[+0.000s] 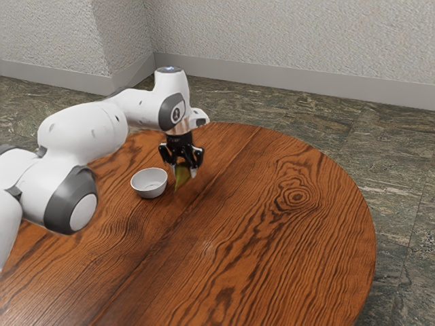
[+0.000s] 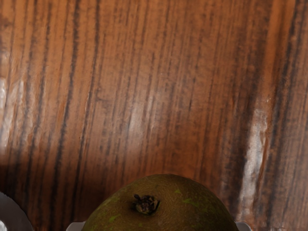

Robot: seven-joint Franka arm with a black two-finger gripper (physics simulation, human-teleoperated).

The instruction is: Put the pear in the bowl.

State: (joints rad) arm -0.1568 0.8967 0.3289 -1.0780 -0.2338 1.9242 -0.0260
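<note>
One transfer left to make, judging by the grip: holding the green-brown pear from both sides in the black claw, near the white bowl but outside it. Hard to tell whether clear of the wooden table. Next, raise above the rim, move across, lower and release.

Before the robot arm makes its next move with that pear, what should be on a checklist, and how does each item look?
1. Claw gripping the pear from both sides: ok.
2. Bowl upright on the table: ok.
3. Room inside the bowl for the pear: ok, it looks empty.
4. Pear lifted off the table: cannot tell; its lower end is close to the wood.
5. Pear above the bowl, ready for release: not ok, it is beside it.
</note>
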